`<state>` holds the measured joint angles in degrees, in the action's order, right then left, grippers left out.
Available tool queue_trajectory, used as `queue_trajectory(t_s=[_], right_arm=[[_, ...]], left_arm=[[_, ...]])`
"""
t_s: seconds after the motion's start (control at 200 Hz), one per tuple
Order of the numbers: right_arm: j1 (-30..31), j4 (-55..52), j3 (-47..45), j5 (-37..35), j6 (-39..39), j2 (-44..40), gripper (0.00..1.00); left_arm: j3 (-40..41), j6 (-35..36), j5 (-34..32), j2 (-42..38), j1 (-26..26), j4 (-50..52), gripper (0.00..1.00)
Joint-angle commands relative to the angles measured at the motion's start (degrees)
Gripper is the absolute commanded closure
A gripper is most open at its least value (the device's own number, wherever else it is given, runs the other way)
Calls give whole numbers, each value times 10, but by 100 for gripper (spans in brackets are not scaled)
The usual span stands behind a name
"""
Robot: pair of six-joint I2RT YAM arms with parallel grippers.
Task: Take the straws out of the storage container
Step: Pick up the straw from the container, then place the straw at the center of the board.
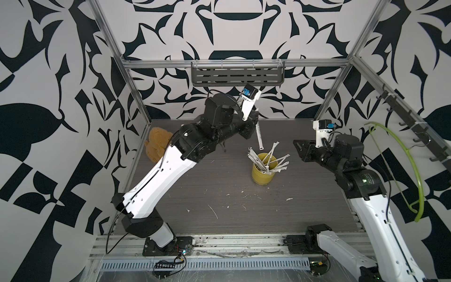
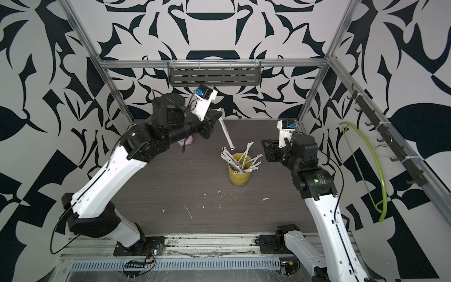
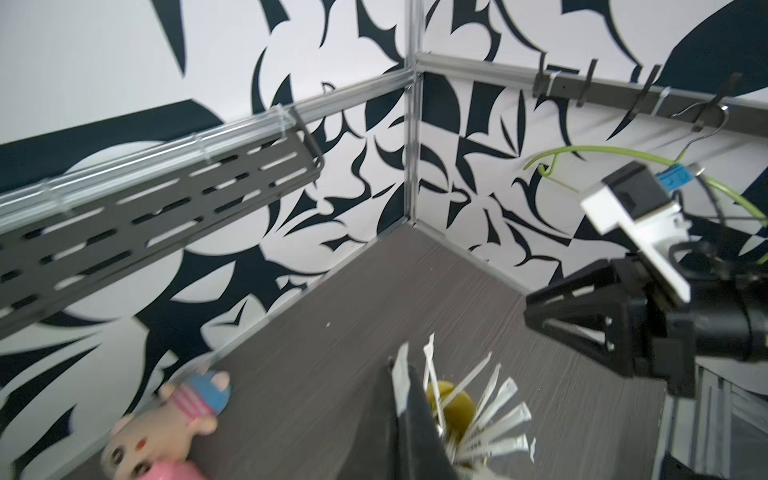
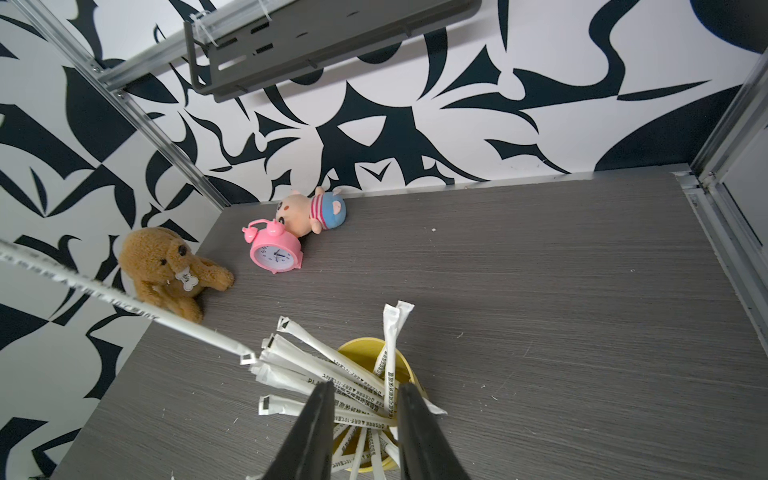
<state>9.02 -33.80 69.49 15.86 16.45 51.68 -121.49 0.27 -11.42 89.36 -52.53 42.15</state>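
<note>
1. One held straw (image 1: 259,135) is being pinched at its upper end by the left gripper (image 1: 255,117), whose jaws are pressed together on the paper wrapper; it is being kept clear of the storage container (image 1: 262,177), above and behind the mouth.
2. The right gripper (image 4: 366,386) is being held up to the right of the container with its jaws spread; wrapped straws are being seen in the gap between them, but whether any is being touched cannot be told.
3. The task is being judged as barely begun: one straw is out, none is being shown laid on the table (image 1: 195,183) beyond small white scraps (image 1: 212,211), and the rest of the straws (image 1: 266,161) are being left in the container near the table's middle.
4. The held straw's long axis is being kept steep and slightly tilted, with its free end pointing down toward the container's rim.
5. The straws in the container are being fanned outward, their long axes leaning against the rim and their upper ends pointing up and away to both sides.
</note>
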Motion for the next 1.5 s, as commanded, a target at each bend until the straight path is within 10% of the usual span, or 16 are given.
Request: queue_trajectory(t_s=[0.0, 0.395, 0.9, 1.495], right_arm=[[13, 5, 29, 18, 15, 2, 69], [129, 11, 62, -12, 31, 78, 71], [152, 11, 67, -12, 31, 85, 71], [153, 6, 57, -22, 24, 93, 71]], left_arm=[[-4, -26, -92, -52, 0, 178, 100], [259, -71, 189, -54, 282, 320, 100], [232, -21, 196, 265, 326, 355, 100], [176, 3, 175, 366, 361, 355, 100]])
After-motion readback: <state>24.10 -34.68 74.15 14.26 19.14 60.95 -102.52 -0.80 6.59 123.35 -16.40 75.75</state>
